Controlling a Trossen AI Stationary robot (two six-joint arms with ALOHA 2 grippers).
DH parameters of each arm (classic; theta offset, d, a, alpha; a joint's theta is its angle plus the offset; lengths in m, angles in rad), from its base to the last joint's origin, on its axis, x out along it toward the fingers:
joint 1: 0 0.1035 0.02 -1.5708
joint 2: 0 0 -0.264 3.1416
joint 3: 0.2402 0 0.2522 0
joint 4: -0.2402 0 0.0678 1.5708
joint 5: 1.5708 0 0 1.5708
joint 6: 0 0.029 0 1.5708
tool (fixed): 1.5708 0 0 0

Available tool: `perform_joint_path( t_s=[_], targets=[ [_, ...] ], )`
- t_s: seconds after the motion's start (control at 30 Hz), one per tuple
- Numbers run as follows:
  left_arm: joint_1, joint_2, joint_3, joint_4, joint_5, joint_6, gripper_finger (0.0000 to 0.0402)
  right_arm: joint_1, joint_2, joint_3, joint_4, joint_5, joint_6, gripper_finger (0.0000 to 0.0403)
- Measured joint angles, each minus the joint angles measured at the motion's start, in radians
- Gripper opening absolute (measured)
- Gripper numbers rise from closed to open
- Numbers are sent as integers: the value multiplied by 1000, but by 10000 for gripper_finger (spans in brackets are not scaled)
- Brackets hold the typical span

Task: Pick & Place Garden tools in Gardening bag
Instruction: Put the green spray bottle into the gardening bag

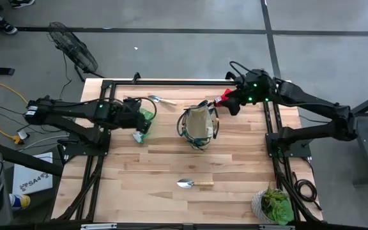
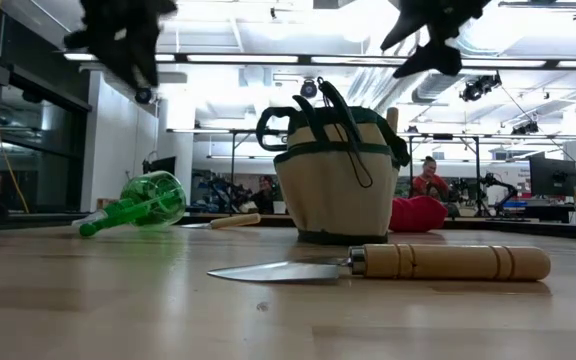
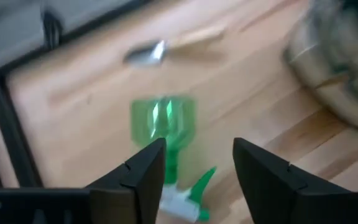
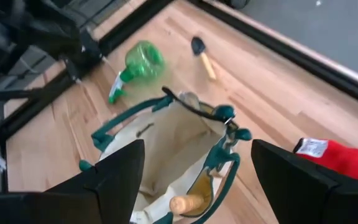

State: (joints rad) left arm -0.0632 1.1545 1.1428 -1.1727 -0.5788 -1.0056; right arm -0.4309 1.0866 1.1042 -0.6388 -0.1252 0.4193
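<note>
The gardening bag (image 1: 200,124) (image 2: 338,180) stands upright mid-table, and a wooden handle (image 4: 185,202) shows inside it. A bright green spray bottle (image 1: 144,124) (image 3: 163,121) lies on its side left of the bag. My left gripper (image 1: 139,117) (image 3: 194,146) hangs open above the bottle, well clear of it (image 2: 143,203). One trowel (image 1: 161,99) lies at the far side and another (image 1: 193,183) (image 2: 388,264) near the front. A red piece (image 1: 221,98) (image 4: 340,158) lies right of the bag. My right gripper (image 1: 230,105) (image 4: 197,149) is open, high above the bag's right side.
A potted plant (image 1: 273,204) stands at the near right corner. Black frame rails (image 1: 93,160) (image 1: 276,150) run along the table's left and right sides. Bare wood lies between the bag and the near trowel.
</note>
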Motion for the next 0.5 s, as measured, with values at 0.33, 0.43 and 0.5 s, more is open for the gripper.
perform_joint_path(
  t_s=[0.33, 0.43, 0.5],
  targets=[
    [230, 6, -272, 125, 260, 10, 303, 0, -29, 0, -11, 21, 3, 287],
    [270, 6, -338, 201, 298, 36, 330, 0, -25, 0, -17, 21, 4, 288],
    [292, 6, -371, 264, 335, 66, 340, 0, -25, 0, -22, 22, 4, 287]
  ],
)
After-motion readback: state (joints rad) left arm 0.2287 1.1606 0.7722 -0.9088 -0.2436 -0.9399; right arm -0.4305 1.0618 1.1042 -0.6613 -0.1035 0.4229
